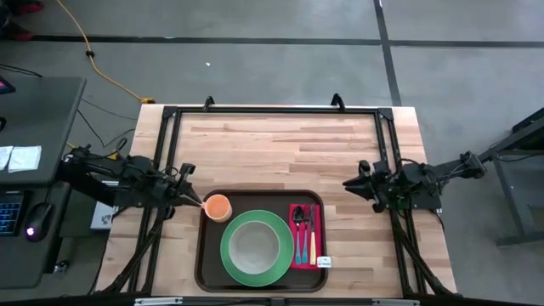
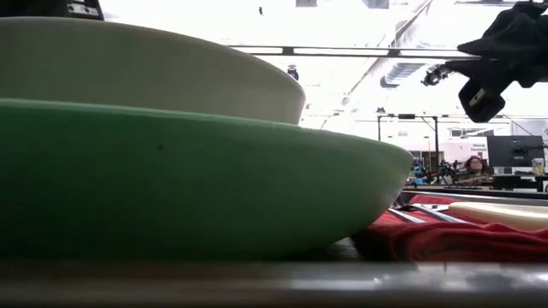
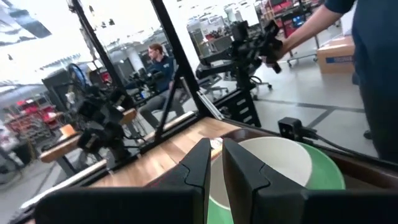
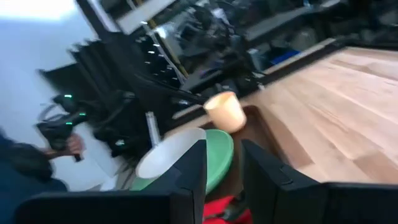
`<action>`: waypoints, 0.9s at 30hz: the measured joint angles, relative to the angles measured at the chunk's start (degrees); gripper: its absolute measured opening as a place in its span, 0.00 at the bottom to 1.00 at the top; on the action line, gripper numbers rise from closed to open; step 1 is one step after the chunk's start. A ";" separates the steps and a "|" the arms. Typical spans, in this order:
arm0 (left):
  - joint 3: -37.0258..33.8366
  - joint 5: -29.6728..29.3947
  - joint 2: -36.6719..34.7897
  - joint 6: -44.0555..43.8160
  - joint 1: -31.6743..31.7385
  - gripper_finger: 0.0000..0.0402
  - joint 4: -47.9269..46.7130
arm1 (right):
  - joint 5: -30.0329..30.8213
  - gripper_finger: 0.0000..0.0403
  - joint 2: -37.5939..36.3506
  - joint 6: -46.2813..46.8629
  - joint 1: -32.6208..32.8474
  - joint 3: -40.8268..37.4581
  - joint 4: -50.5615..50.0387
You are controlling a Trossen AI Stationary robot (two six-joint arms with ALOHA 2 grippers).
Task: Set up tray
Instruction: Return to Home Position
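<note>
In the high view I see the tray (image 1: pixel 202 255) at the lower middle of the frame, on the table (image 1: pixel 280 144). The plate (image 1: pixel 231 259) lies in the tray's middle with the bowl (image 1: pixel 252 245) on it. The cup (image 1: pixel 218 206) stands in the tray's upper-left corner. Right of the plate, the napkin (image 1: pixel 294 260) lies in the tray, with cutlery (image 1: pixel 304 234) side by side on it. The left gripper (image 1: pixel 194 195) hangs just left of the cup. The right gripper (image 1: pixel 348 182) sits above and right of the tray.
</note>
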 joint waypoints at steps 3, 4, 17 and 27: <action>0.00 -0.36 -0.02 1.07 0.00 0.18 0.12 | -0.64 0.18 -0.10 -1.69 0.00 -0.84 1.95; 0.00 -0.38 0.02 1.50 0.00 0.18 -0.06 | -0.63 0.18 0.00 -2.27 0.00 -0.87 1.92; -0.19 -4.36 0.06 8.30 0.00 0.18 -4.43 | 0.30 0.18 -0.01 -6.95 0.00 -0.87 1.83; -8.20 -6.41 0.07 3.28 0.02 0.18 6.91 | 2.03 0.18 0.01 -7.41 -0.02 -0.89 2.00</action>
